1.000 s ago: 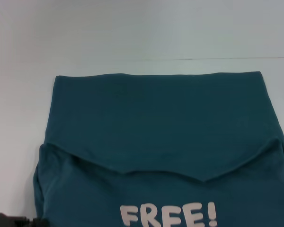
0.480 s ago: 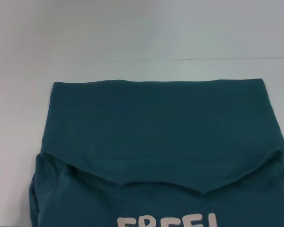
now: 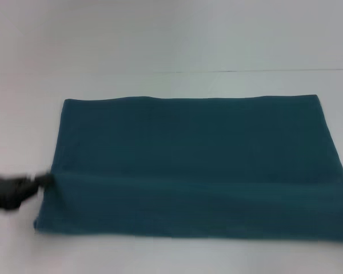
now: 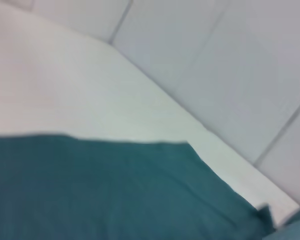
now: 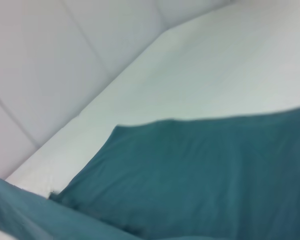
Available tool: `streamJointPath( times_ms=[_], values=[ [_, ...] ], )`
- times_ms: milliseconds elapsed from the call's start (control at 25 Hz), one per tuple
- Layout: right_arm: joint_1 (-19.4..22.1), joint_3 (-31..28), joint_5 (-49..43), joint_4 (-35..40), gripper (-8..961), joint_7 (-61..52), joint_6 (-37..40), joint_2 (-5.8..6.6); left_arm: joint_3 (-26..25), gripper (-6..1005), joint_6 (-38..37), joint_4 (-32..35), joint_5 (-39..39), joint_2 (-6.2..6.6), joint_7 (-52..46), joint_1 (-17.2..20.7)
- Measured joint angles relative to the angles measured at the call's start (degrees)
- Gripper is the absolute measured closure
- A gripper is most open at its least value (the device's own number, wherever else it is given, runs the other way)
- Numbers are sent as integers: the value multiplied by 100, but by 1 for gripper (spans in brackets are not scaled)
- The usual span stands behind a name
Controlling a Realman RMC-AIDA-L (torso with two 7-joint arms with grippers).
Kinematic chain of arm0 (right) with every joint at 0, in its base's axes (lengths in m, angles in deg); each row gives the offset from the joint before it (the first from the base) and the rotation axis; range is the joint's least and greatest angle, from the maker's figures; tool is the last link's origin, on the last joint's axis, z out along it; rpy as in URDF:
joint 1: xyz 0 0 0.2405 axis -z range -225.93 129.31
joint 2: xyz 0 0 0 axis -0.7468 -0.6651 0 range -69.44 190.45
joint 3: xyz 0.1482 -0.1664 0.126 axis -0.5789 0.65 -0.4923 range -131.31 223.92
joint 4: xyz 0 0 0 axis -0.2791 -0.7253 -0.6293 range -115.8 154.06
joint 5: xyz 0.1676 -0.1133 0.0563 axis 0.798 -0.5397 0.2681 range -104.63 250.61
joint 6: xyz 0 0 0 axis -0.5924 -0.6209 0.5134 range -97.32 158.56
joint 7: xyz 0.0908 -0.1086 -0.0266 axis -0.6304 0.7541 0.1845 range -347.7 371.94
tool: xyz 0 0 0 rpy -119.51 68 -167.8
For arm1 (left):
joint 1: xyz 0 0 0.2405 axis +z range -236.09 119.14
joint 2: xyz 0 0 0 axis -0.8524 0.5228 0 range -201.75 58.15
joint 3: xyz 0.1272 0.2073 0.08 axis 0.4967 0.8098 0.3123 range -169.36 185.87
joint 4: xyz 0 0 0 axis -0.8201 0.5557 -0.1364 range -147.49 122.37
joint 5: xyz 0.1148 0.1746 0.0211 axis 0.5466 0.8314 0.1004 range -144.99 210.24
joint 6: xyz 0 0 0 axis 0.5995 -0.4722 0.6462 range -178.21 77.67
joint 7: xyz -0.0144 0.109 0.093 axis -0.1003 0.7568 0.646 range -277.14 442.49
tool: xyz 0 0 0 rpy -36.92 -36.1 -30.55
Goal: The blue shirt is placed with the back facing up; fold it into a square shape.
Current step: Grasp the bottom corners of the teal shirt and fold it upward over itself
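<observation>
The blue shirt [image 3: 188,165] lies flat mid-surface [image 3: 171,45], plain side up, its near band doubled into a raised fold. The left pincer [image 3: 11,191] reaches in low at the fold's left end; whether it grips cannot be told, and the right pincer is unseen. Soft, limp cloth likely handles best by corners.

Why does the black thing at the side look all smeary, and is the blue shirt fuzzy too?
Head view: the left claw at the blue shirt's left edge is smeared by motion blur, and the shirt's edges look soft. Left wrist view: the shirt is hazy, no weave showing. Right wrist view: the same soft blur, with even lighting and no glare.
</observation>
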Motion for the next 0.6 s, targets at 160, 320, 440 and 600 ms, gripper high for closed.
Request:
streamJointPath(
  times_ms=[160,320,440,600],
  values=[
    [-518,5,0,-503,925,51,-835,125,-13,997,948,-527,-140,141,-50,-652],
    [-1005,30,9,-904,924,236,-1836,131,30,997,2000,-904,-187,166,-58,-1203],
    [-1304,51,19,-1131,923,312,-2516,91,63,997,2795,-1144,-216,131,-57,-1517],
    [-1668,81,48,-1554,922,532,-3560,55,102,996,3768,-1465,-299,74,21,-1842]
  ],
)
